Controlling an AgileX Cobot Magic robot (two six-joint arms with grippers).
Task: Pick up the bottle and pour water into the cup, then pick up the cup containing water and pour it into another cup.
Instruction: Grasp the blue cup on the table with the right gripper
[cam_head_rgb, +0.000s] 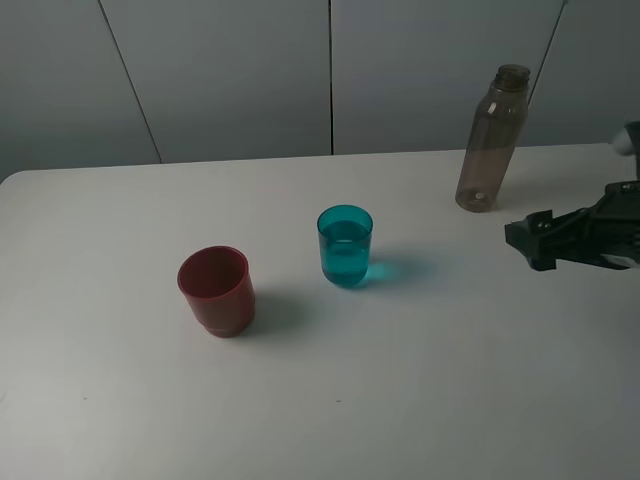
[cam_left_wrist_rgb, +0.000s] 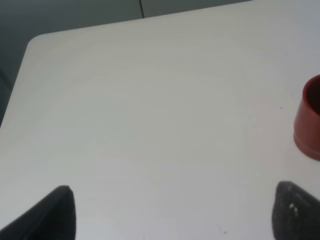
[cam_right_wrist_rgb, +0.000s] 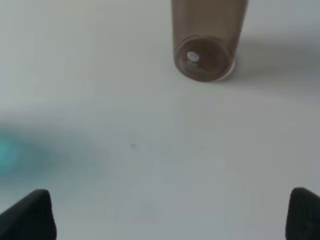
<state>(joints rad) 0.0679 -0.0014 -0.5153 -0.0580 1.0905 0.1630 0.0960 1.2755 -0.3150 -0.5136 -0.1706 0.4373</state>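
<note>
The smoky grey-brown bottle (cam_head_rgb: 490, 140) stands upright at the back right of the table; its lower part (cam_right_wrist_rgb: 207, 40) shows at the top of the right wrist view. The teal cup (cam_head_rgb: 345, 247) stands mid-table with water in it, and shows as a teal blur (cam_right_wrist_rgb: 6, 152) at the edge of the right wrist view. The dark red cup (cam_head_rgb: 215, 290) stands to its left and nearer the front; its side (cam_left_wrist_rgb: 309, 125) shows in the left wrist view. My right gripper (cam_head_rgb: 528, 246) (cam_right_wrist_rgb: 167, 215) hovers open and empty, in front of the bottle and right of the teal cup. My left gripper (cam_left_wrist_rgb: 175, 215) is open over bare table.
The white table (cam_head_rgb: 400, 400) has a rounded far-left corner (cam_left_wrist_rgb: 37, 42). A grey panelled wall (cam_head_rgb: 250, 70) runs behind it. The left arm is outside the exterior view.
</note>
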